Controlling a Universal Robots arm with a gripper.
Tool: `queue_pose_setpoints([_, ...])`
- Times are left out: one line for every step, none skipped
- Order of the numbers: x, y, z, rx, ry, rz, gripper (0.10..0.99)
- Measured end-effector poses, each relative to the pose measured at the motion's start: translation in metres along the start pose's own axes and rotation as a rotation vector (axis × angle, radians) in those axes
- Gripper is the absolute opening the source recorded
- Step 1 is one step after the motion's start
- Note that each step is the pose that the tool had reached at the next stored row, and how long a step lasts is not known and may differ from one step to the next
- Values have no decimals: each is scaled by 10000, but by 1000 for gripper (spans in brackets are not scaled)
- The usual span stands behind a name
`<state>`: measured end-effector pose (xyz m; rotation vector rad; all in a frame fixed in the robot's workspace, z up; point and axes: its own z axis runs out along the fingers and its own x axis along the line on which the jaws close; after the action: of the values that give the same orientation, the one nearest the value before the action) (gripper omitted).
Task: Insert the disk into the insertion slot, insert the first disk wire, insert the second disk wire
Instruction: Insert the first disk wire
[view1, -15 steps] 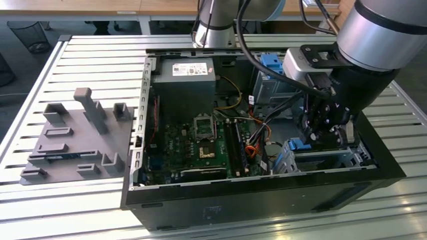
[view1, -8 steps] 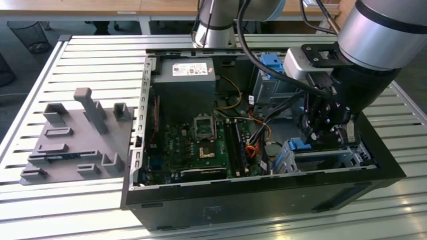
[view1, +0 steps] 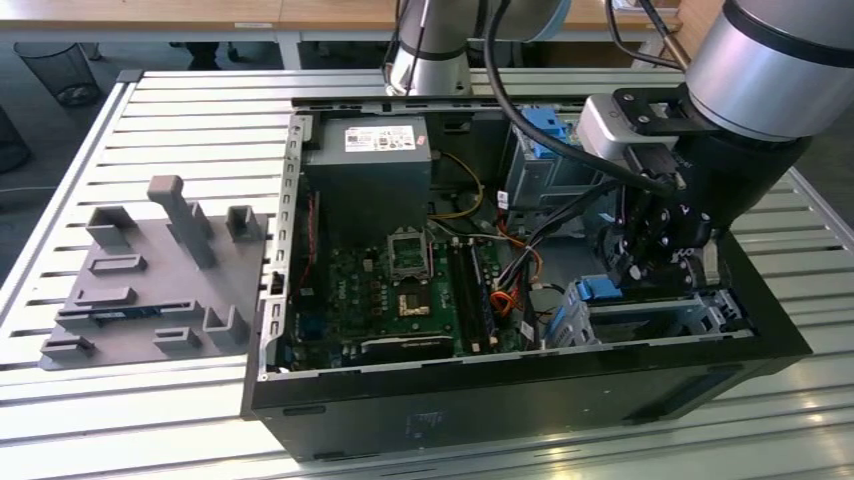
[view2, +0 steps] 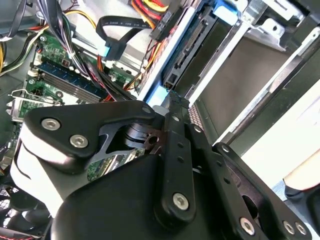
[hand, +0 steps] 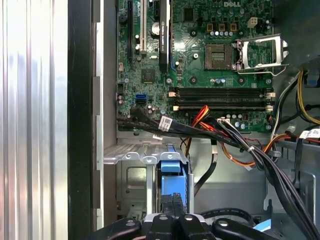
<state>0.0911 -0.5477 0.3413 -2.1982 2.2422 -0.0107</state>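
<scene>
An open desktop computer case (view1: 534, 400) lies on its side on a slatted metal bench (view1: 174, 120), and the arm reaches down into its corner at the exterior view's lower right. There the pincer (view1: 657, 272) hangs over the insertion slot (view1: 667, 318), a low cage of silver sheet metal. The disk (view1: 601, 290) sits inside this cage, and its bright blue carrier shows at the side of the cage nearer the motherboard (view1: 400, 290). In the first wrist view the blue carrier end of the disk (hand: 172, 170) lies between the cage's silver walls (hand: 131, 185), and the pincer (hand: 173, 197) is right at it, its two dark fingers pressed together side by side with nothing seen between them. The second wrist view shows the pincer (view2: 172, 102) with its tips closed on each other at the edge of the disk (view2: 186, 50), touching or just beside the blue frame. A black flat cable (view2: 125, 22) with a blue plug hangs loose near the disk's connector edge, and a bundle of red, yellow and orange wires (view2: 150, 7) ends in a black plug beside that edge; whether it is seated I cannot tell. Farther off in the case stand the grey power supply (view1: 367, 175) and a taller grey cage with a blue bracket (view1: 541, 165). A grey fixture plate (view1: 147, 300) rests on the bench at the exterior view's left, right beside the case.
</scene>
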Motion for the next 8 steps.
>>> queue_pose_setpoints([0,-15,0,0,0,0,106])
queue_pose_setpoints([-1,-27,1,-1,-1,0,106])
queue_pose_setpoints([-1,-38,1,-1,-1,0,106])
queue_pose_setpoints([-1,-56,1,0,-2,1,106])
queue_pose_setpoints([-2,-77,1,-1,-1,0,106])
queue_pose_setpoints([-2,-102,1,-2,-1,0,106])
queue_pose_setpoints([-3,-126,1,-2,0,-1,106])
queue_pose_setpoints([-3,-147,1,-3,-1,-1,106])
